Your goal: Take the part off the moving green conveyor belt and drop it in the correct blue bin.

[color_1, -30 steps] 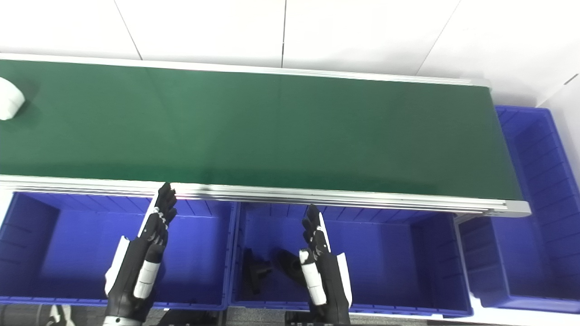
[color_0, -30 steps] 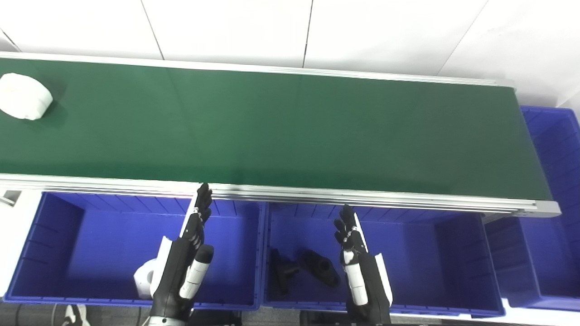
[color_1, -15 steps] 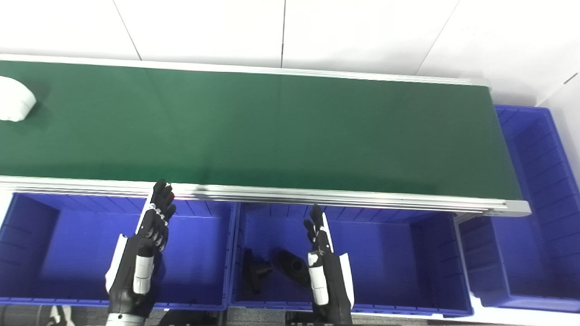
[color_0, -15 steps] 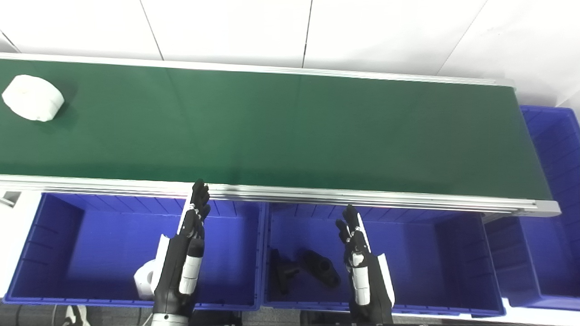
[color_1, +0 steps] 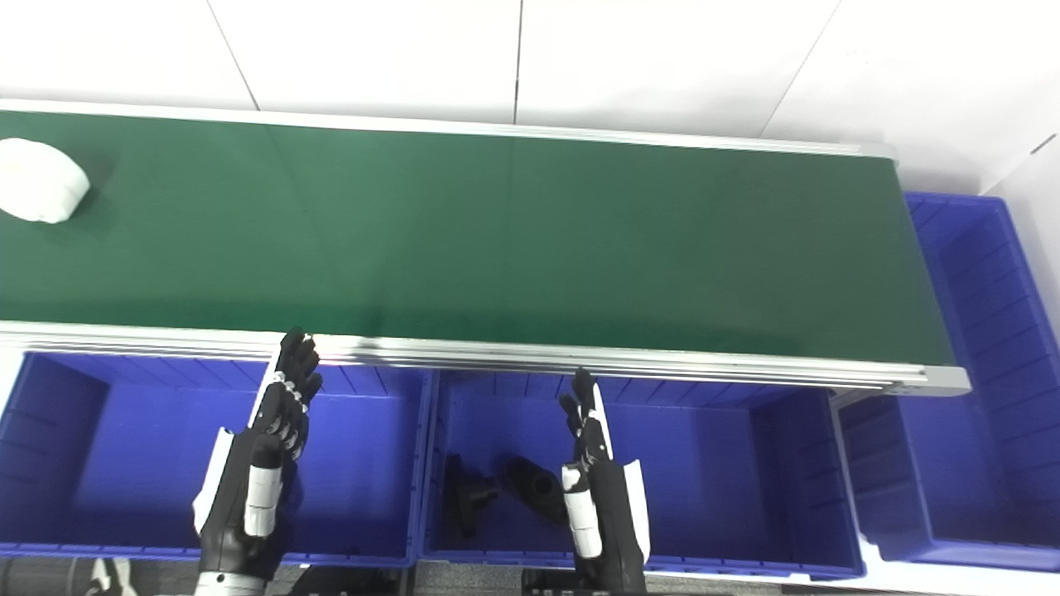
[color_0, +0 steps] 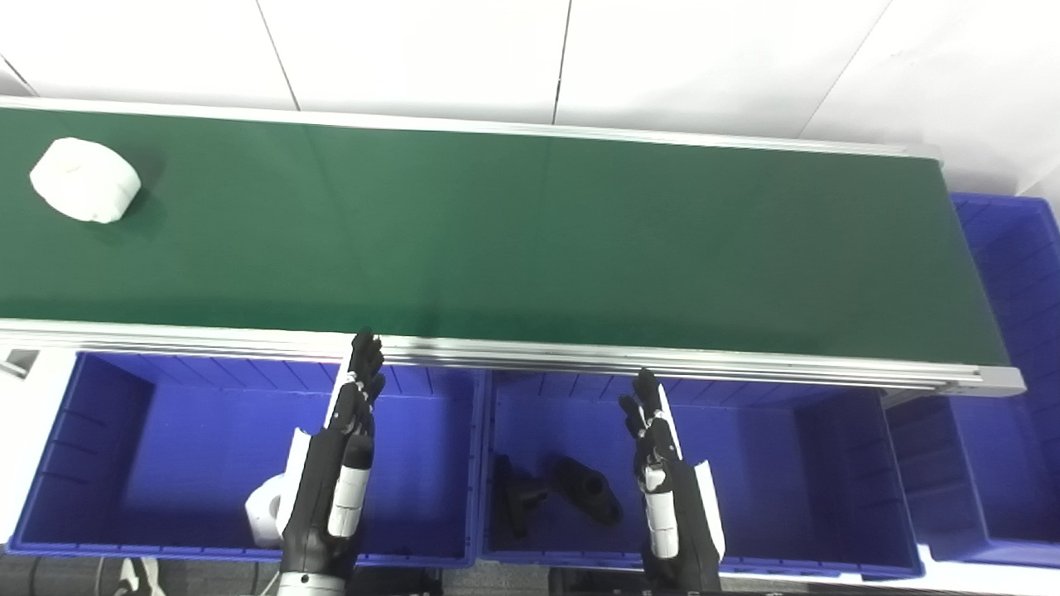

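Belt (color_0: pixel 530 240), green and edged with a metal rail, runs across the upper half of the view; a white part (color_0: pixel 84 191), round and squat, sits on it at about ten o'clock, close to the left edge and well apart from both hands. Below the rail three blue bins stand in a row; the left bin (color_0: pixel 99 430) at seven o'clock, the middle bin (color_0: pixel 787 463) at five o'clock, and a third bin (color_0: pixel 1014 273) at three o'clock past the end of the belt. Left hand (color_0: pixel 335 463) hovers over the left bin with its fingers (color_0: pixel 363 372) stretched straight and close together, holding nothing; the tips reach up to the rail, though whether they touch it I cannot tell. Right hand (color_0: pixel 667 488) hangs over the middle bin, also empty, fingers (color_0: pixel 644 406) straight and slightly spread, stopping short of the rail. A white piece (color_0: pixel 263 515) lies in the left bin just beside the left wrist, partly hidden by it; two black pieces (color_0: pixel 555 494) lie on the floor of the middle bin, just left of the right hand.
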Motion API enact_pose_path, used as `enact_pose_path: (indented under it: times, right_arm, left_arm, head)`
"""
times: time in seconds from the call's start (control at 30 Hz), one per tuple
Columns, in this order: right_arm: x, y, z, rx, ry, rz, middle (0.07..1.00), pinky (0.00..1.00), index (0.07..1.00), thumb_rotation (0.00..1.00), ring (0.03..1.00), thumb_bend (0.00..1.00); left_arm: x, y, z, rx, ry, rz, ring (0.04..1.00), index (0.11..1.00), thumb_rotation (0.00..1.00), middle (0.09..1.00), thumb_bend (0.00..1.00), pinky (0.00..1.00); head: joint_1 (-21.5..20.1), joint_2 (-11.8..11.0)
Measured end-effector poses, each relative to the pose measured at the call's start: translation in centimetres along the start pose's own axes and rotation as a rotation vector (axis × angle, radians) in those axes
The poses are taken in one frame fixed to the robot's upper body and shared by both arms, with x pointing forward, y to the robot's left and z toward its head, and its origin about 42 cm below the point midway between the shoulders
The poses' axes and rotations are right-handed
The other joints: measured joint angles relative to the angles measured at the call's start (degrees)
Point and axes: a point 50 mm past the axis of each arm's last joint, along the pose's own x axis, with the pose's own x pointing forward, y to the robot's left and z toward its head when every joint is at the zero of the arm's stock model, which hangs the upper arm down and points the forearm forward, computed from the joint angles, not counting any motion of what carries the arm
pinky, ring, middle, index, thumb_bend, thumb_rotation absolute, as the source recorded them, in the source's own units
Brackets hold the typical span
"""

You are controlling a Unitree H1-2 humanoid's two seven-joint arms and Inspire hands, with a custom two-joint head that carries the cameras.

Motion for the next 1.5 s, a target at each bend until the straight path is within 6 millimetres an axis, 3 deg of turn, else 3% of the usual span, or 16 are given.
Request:
enact_pose_path:
  times: [0.27,0.9,1.5]
  right_arm:
    - [0.11,0.03,0.09,-0.013,-0.028,0.008,1.000,1.00,1.000,0.95,0.982,0.76]
    - [0.29,0.00,0.17,-0.034,-0.038,0.000,1.000,1.00,1.000,0.95,1.000,0.79]
    - [0.38,0.01,0.10,-0.043,-0.039,0.001,1.000,1.00,1.000,0.94,0.986,0.78]
  left_arm:
    - [-0.02,0.03,-0.05,-0.003,0.006,-0.001,1.000,1.000,1.00,1.000,0.79,1.00]
    - [-0.07,0.14,-0.10,0.000,0.013,-0.006,1.000,1.000,1.00,1.000,0.73,1.00]
    - [-0.08,0.15,-0.12,-0.015,0.014,-0.002,1.000,1.000,1.00,1.000,0.76,1.00]
  head:
    - [0.26,-0.09]
    - [0.18,-0.35]
    - [0.09,-0.35]
